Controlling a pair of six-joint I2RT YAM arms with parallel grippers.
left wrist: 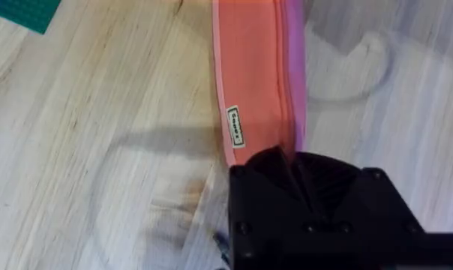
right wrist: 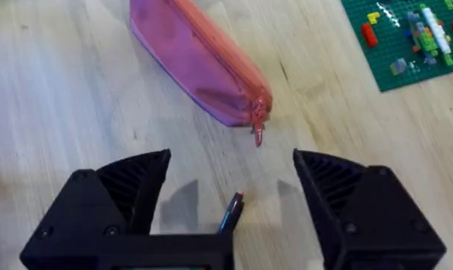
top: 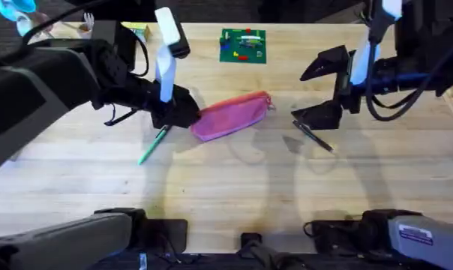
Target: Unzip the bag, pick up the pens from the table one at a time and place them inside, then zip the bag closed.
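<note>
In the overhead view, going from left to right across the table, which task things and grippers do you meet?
green pen → left gripper → pink pencil pouch → black pen, with the right gripper above it.

Robotics lab: two arms at wood table (top: 234, 180), cabling.
</note>
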